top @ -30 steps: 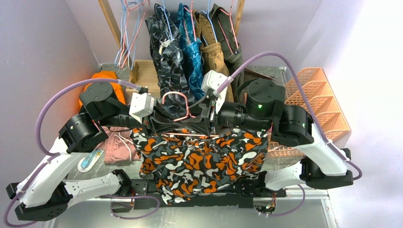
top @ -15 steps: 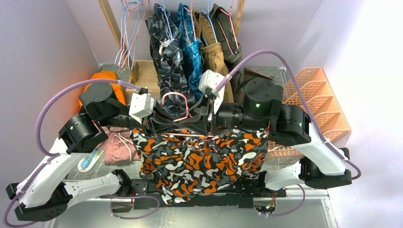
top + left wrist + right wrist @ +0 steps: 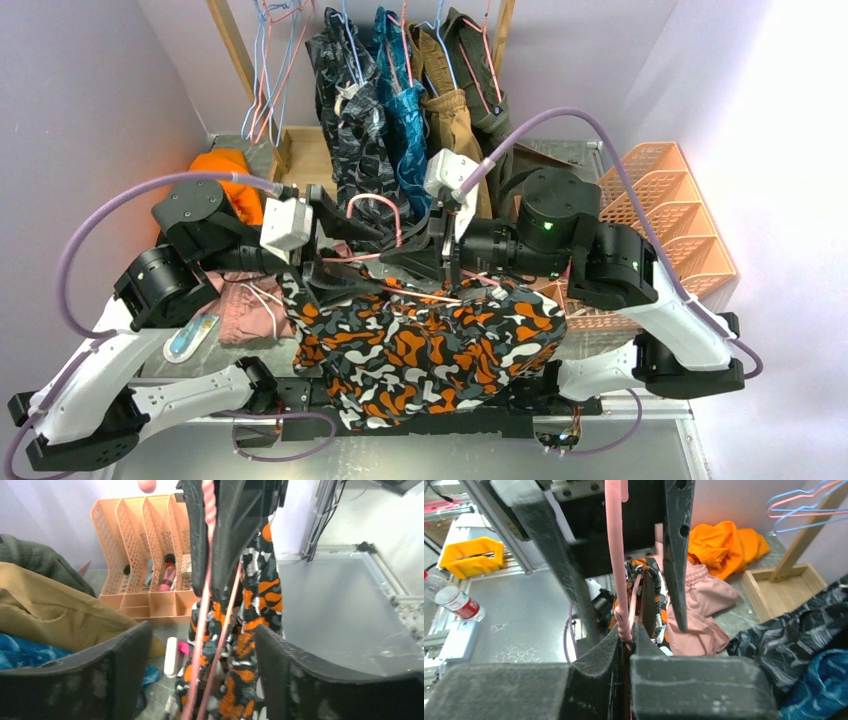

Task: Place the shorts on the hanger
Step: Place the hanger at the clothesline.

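Clearly, right jaws pinch the hanger [image 3: 616, 555]; wide left jaws flank the shorts [image 3: 430, 340].

Along the back, a grey-black camo garment [image 3: 350, 120], a teal one [image 3: 402, 110], a tan one [image 3: 447, 115] and a dark olive one [image 3: 482, 75] hung side by side, with light-blue wire hangers [image 3: 262, 70] to their left above a wooden tray [image 3: 305, 155]. Orange mesh trays [image 3: 670, 200] stood at the desk's [image 3: 330, 605] right side. On the left, an orange cloth [image 3: 222, 165] lay behind pink shorts [image 3: 245, 305], and a small blue-and-white packet [image 3: 190, 338] sat just beside them.
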